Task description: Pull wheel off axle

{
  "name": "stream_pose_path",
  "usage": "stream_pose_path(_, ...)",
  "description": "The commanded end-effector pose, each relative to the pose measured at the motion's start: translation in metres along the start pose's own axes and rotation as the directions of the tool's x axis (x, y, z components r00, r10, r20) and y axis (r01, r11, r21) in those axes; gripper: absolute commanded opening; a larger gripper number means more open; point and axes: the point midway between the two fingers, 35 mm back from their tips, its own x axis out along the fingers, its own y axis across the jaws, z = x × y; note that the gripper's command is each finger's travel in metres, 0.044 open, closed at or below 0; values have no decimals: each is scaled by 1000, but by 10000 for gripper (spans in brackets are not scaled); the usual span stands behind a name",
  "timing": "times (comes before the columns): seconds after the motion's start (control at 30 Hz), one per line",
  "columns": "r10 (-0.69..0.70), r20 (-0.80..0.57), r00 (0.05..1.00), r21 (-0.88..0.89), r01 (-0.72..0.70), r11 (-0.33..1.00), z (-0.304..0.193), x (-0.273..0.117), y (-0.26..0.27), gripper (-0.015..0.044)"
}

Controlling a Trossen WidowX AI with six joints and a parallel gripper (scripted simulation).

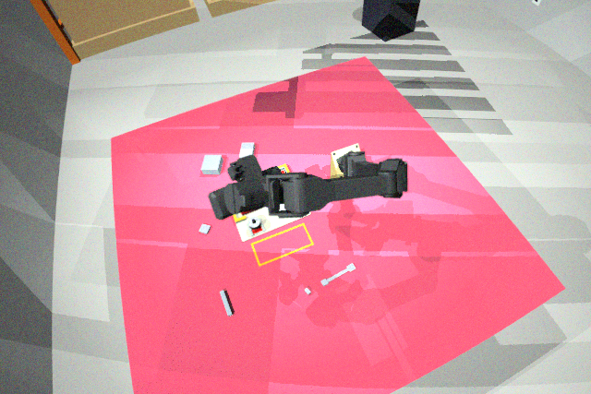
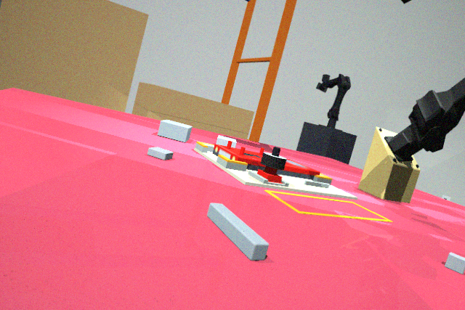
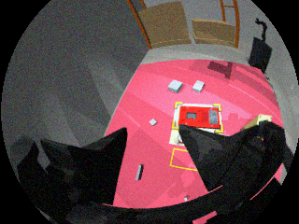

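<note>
Nearest you, a long pale grey block is lying on the pink surface. Beyond it, the yellow outlined rectangle is sitting just in front of the white base plate. On that plate the black ribbed wheel is resting on its upright axle, beside the red frame. Your dark two-fingered claw is hanging high above the plate, standing partly open and gripping nothing. Farther back, tan cardboard boxes are standing.

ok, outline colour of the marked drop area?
Yellow outline, clearest in the exterior view.
</note>
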Motion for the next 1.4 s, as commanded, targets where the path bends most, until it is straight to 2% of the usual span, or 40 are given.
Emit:
stream_pose_path(0.0,-119,-151,981,-15,118,993,-16,46,-19,300)
stream_pose_path(0.1,-211,-286,935,-24,213,977,-31,82,-39,300)
stream_pose_path(0.23,-311,-471,826,-31,336,941,-55,124,-70,300)
stream_pose_path(0.43,-365,-685,631,-25,480,877,-85,164,-114,300)
stream_pose_path(0.87,-365,-691,624,-24,484,875,-88,173,-108,300)
stream_pose_path(1.13,-364,-692,624,-24,484,875,-128,209,-128,300)
stream_pose_path(1.3,-363,-693,622,-24,484,875,-138,215,-134,300)
stream_pose_path(1.37,-375,-689,620,-38,486,873,-136,212,-133,247)
